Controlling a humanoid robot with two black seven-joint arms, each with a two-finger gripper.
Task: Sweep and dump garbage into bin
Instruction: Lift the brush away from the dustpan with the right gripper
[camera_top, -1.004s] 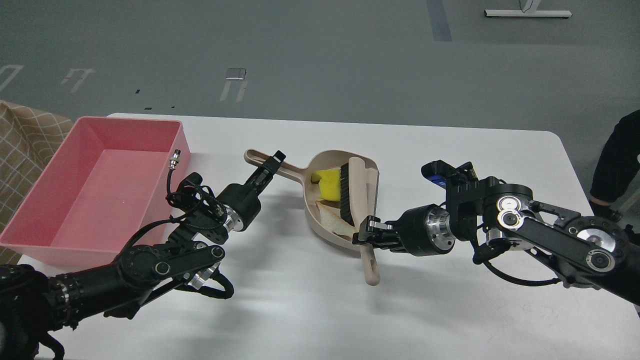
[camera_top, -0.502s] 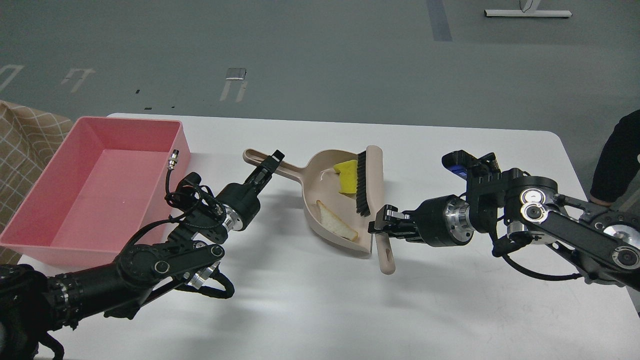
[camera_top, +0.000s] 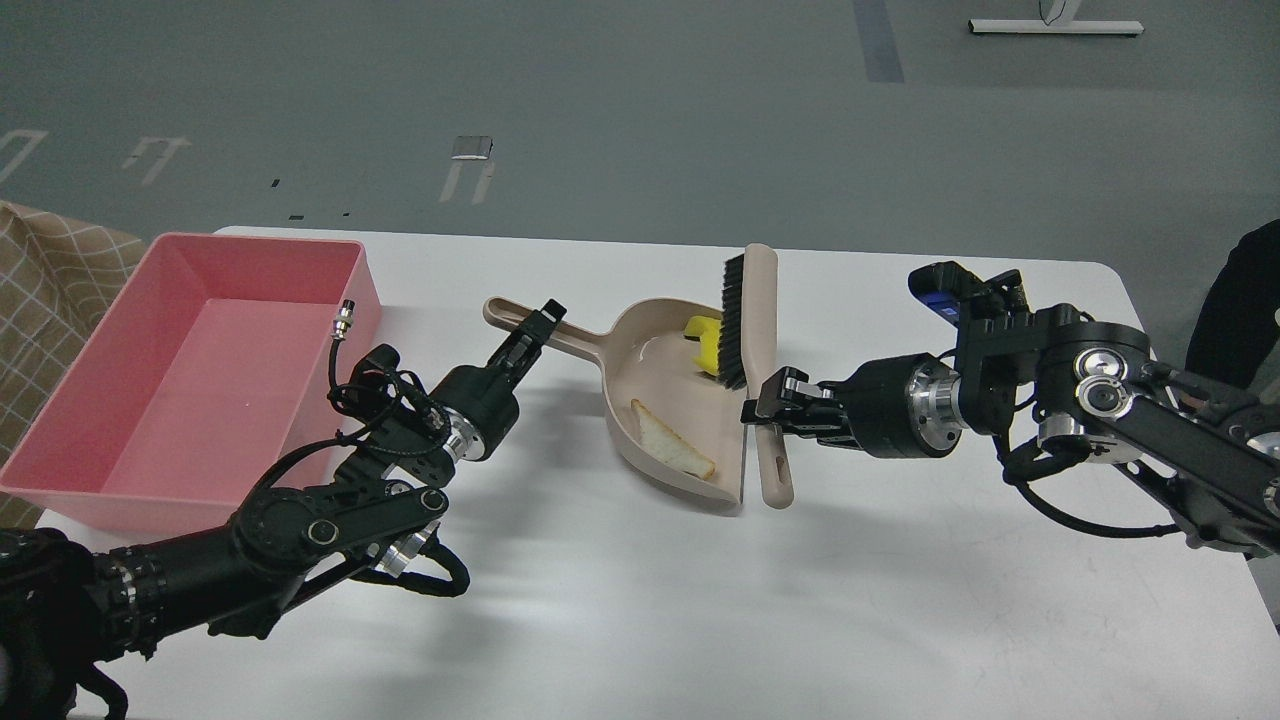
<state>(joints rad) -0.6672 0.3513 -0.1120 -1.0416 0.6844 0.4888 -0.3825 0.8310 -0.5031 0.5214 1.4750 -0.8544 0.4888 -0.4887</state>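
Note:
The beige dustpan (camera_top: 655, 400) lies on the white table (camera_top: 640, 600) with its mouth to the right. The white bread slice (camera_top: 672, 452) lies inside it near the front. The yellow sponge (camera_top: 705, 342) sits at its far edge, partly hidden by the brush. My left gripper (camera_top: 532, 330) is shut on the dustpan handle (camera_top: 540, 330). My right gripper (camera_top: 770, 405) is shut on the handle of the beige brush (camera_top: 752, 320), whose black bristles face left against the sponge. The pink bin (camera_top: 200, 370) stands at the left, with nothing in it.
A checked tan cloth (camera_top: 40, 300) lies left of the bin. A dark-clothed person (camera_top: 1235, 310) stands at the table's right edge. A loose cable with a metal plug (camera_top: 345, 320) rises from my left arm beside the bin's right wall.
My right gripper has carried the brush right and away from me, out of the pan to its mouth. The sponge has shifted to the pan's far edge. The bread is now uncovered. The left arm has not moved.

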